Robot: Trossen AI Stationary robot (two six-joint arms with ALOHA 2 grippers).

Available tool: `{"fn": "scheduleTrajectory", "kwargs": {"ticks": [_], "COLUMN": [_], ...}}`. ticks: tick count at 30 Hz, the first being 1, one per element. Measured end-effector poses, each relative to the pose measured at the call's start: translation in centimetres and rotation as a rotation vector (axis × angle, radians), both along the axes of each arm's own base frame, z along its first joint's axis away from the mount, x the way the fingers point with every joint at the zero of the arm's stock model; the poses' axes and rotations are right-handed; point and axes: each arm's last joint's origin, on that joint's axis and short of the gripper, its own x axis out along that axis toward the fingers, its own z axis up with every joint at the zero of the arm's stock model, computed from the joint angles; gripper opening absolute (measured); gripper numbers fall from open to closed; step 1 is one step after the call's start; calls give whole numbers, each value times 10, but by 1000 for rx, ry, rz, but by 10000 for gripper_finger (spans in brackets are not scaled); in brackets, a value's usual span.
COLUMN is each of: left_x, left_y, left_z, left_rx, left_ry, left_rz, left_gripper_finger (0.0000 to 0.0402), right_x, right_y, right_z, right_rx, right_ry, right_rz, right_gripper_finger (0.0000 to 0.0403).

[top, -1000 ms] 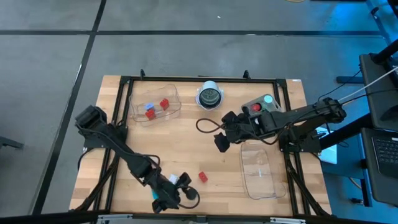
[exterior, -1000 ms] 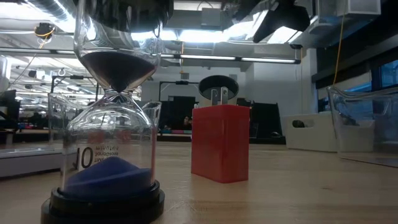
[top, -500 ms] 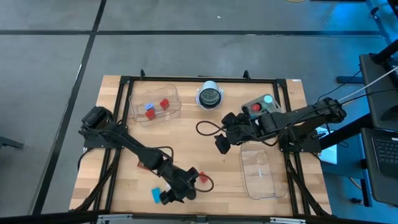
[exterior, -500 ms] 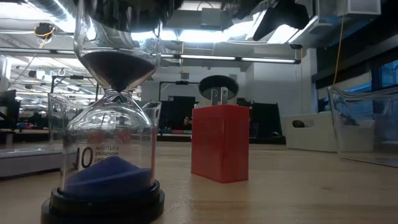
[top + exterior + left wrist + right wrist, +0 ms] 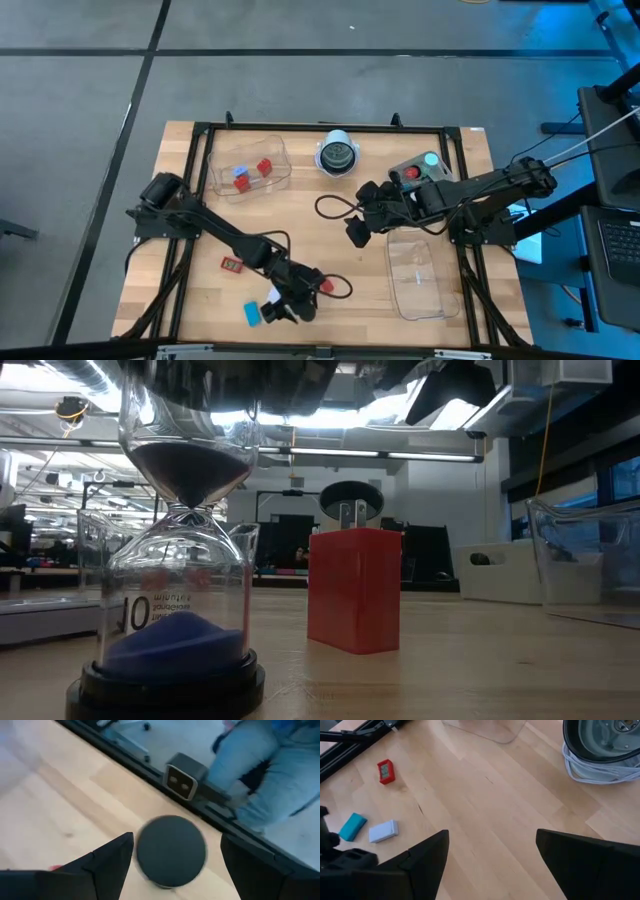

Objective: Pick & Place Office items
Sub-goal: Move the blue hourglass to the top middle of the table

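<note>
Left gripper [image 5: 170, 851]: jaws wide, empty, astride hourglass [image 5: 171, 851] cap | Right gripper [image 5: 490, 855]: parted, empty, idle mid-table | Risk: off-centre closing tips the top-heavy hourglass.

Three blocks [image 5: 252, 174] lie in the far-left tray [image 5: 250, 166]; another tray [image 5: 415, 272] sits near-right.

The only legible marking is a large "10" printed in black on the glass of the hourglass [image 5: 175, 560], seen in the low view, with a line or two of smaller print beside it that is too small and seems mirrored, so it cannot be read. Nothing else carries readable text.
</note>
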Motion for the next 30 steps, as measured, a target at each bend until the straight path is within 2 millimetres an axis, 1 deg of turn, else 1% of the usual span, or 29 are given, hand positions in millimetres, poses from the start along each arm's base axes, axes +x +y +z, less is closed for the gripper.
{"fn": "scheduleTrajectory", "kwargs": {"ticks": [4, 9, 17, 21, 27, 30], "left_x": [4, 7, 7, 7, 7, 7], "left_y": [-1, 3, 3, 3, 3, 3], "left_z": [-8, -8, -8, -8, -8, -8], "left_rx": [-37, -50, -42, -40, -39, -40], "left_ry": [20, 10, 6, 5, 4, 4], "left_rz": [-32, -33, -39, -37, -39, -39], "left_gripper_finger": [297, 297, 293, 273, 224, 211], "right_x": [0, 0, 0, 0, 0, 0], "right_y": [0, 0, 0, 0, 0, 0], "right_z": [0, 0, 0, 0, 0, 0], "right_rx": [0, 1, -4, -15, -15, -16], "right_ry": [-1, -4, -3, -5, -5, -5], "right_rz": [0, 0, 2, -4, -4, -4], "right_gripper_finger": [304, 304, 304, 304, 304, 304]}}
